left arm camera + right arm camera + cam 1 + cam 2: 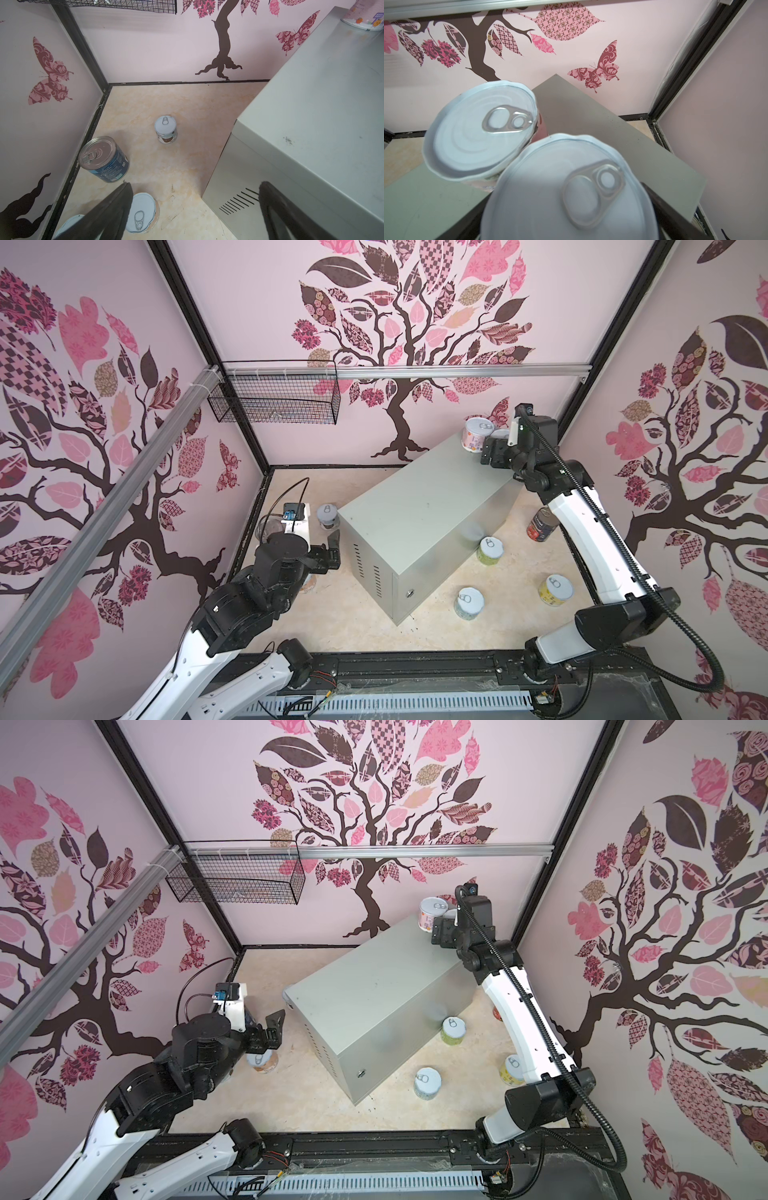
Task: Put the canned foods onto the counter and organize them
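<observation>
Two short cans stand at the far end of the grey counter [415, 510]: a pink-labelled can [476, 435] and, touching it, a second can [560, 197]. My right gripper [496, 438] is open around that second can, one finger on each side of its lid. Left of the counter my left gripper [195, 185] hangs open and empty above the floor. Near it are a tall blue can [104, 160], a small dark-labelled can [165, 129] and a short can [142, 212] beside one finger. A green can [490, 549], a yellow can [555, 591], a pale can [469, 603] and a tomato can [542, 524] stand right of the counter.
A black wire basket [274, 396] hangs on the back rail at upper left. The counter's vent slots [236, 203] face my left gripper. Walls close the floor on three sides, and the right arm [582, 539] reaches over the tomato can.
</observation>
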### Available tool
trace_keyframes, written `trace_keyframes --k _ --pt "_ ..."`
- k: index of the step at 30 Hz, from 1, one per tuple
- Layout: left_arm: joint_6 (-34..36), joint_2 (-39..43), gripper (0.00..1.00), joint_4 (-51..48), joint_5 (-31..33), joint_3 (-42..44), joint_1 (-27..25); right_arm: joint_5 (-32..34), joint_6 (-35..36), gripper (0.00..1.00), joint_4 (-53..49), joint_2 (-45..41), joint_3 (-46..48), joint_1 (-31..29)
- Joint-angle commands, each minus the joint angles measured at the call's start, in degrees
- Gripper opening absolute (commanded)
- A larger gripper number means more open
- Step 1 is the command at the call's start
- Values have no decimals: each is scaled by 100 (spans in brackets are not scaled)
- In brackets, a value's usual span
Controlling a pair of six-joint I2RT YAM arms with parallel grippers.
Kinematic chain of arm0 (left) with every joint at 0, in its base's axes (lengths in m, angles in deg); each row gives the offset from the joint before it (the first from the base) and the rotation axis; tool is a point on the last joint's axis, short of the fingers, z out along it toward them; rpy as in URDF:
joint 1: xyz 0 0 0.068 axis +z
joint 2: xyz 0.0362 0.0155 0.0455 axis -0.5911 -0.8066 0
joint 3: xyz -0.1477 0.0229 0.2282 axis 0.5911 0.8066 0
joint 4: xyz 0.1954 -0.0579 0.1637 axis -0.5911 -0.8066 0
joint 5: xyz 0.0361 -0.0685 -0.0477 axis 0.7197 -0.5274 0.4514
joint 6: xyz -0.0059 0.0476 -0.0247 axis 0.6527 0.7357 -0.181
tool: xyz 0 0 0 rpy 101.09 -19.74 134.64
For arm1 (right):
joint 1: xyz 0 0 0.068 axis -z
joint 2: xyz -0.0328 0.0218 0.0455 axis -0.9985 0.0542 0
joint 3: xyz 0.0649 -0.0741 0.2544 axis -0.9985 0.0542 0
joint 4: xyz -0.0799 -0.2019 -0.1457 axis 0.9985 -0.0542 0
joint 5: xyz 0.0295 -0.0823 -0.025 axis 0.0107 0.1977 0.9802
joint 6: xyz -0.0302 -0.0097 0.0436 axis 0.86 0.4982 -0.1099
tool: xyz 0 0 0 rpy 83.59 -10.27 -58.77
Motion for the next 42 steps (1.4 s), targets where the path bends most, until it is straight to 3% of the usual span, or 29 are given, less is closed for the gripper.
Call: trace_keyframes --k 1,12,18,21,30,34,38,42 --pt "-83 66 98 -132 -32 -66 -28 20 -61 100 -193 121 -281 29" --pt "-188 180 98 -661 -82 -361 -242 159 -117 100 -922 -80 -1281 29" --pt "-425 194 98 -1126 -392 -823 -235 123 -156 100 -1282 -636 -1570 28" --pt "-559 164 98 -1377 -547 -1122 -233 -102 -320 100 -1179 -1170 -1116 29" --pt "-1255 -385 98 -2473 -598 -2427 -233 -1372 -1473 100 -151 -3345 1689 -76" --pt "-1475 -858 98 -2917 -329 -2870 -233 -1199 -1853 100 -180 -4231 2676 -791" --pt "-1745 -1207 98 -3040 -68 -2896 -203 -797 -2174 100 -397 -5365 3475 -1021" --pt "-1876 -1283 98 -2863 -134 -2582 159 -470 -2383 100 -672 -6160 4101 -1212"
